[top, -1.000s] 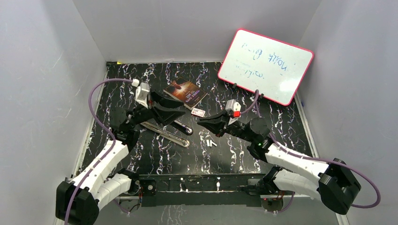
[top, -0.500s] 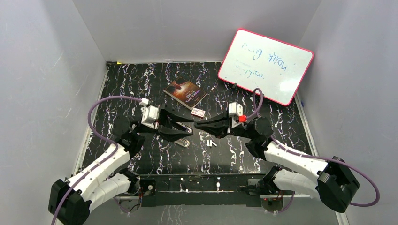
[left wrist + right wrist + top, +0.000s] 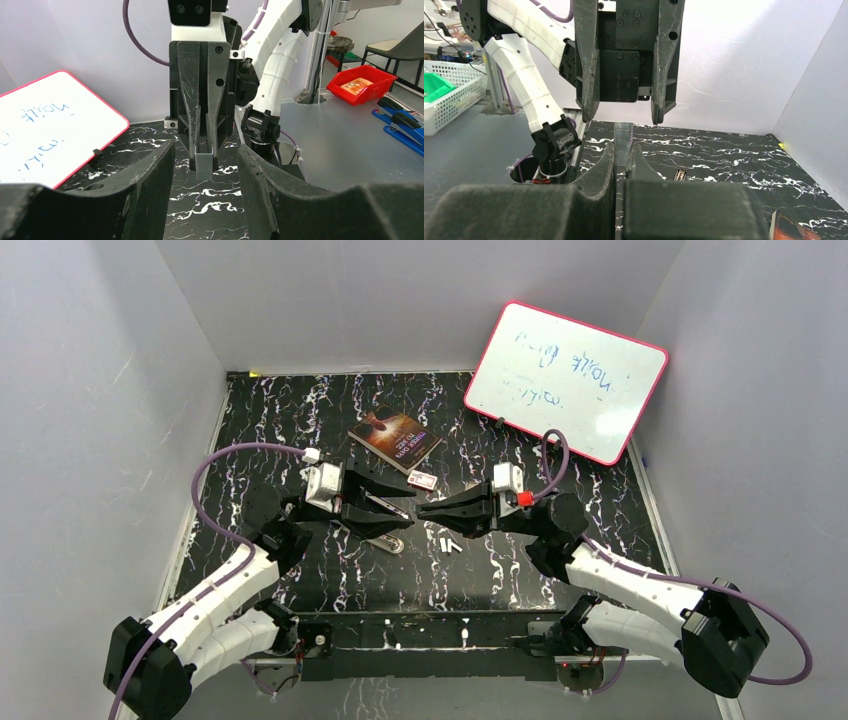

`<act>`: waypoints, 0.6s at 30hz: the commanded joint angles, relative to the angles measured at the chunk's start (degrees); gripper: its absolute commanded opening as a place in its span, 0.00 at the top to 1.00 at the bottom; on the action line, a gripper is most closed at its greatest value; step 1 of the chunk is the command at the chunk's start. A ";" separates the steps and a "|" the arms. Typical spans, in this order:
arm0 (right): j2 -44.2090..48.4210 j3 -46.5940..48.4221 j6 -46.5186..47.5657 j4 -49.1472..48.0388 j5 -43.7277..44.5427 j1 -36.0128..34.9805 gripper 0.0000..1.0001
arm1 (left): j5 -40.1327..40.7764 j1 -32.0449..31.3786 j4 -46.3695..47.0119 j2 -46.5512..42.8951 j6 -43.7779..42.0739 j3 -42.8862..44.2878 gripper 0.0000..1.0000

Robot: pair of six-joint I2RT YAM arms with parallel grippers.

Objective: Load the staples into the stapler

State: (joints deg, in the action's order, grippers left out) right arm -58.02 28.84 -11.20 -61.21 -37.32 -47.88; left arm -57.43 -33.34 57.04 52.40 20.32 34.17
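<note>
**Right gripper** (image 3: 424, 508) is clamping a short grey strip of staples (image 3: 623, 139) between closed jaws. The strip is projecting past the fingertips toward the left gripper (image 3: 404, 512).

**Both grippers** are facing each other tip to tip above the middle of the black marbled table (image 3: 300, 410). They are close together, and no contact is showing from above.

**Left gripper** is holding its jaws apart with nothing between them.

**Stapler** (image 3: 388, 542) is lying on the table beneath the left gripper, which is hiding most of it. Only its silver end and part of its black arm are showing.

**Loose staple strips** (image 3: 450, 544) are lying on the table just nearer the arm bases than the right gripper's tip.

**Background:** a small white-and-red box (image 3: 422, 480) is sitting just beyond the grippers, near a book (image 3: 395, 437). A whiteboard (image 3: 565, 380) is leaning at the far right corner.
</note>
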 commanded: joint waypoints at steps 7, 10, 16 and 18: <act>1.43 3.59 -1.01 -4.16 0.15 0.07 1.00 | -0.36 -0.68 3.47 0.85 -1.17 0.69 0.61; 1.42 3.80 -0.90 -3.61 -0.24 0.11 1.00 | -0.74 -0.73 3.51 0.87 -1.02 0.56 0.64; 1.26 4.03 -0.57 -2.87 -0.30 0.07 1.00 | -0.75 -0.82 3.52 0.78 -0.89 0.51 0.72; 1.16 4.12 -0.58 -2.66 -0.30 0.07 1.00 | -0.80 -0.76 3.49 0.80 -0.90 0.51 0.74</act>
State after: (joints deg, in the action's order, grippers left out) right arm -57.74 29.58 -11.84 -61.60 -37.56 -47.88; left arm -57.63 -33.91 57.06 53.58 20.45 34.17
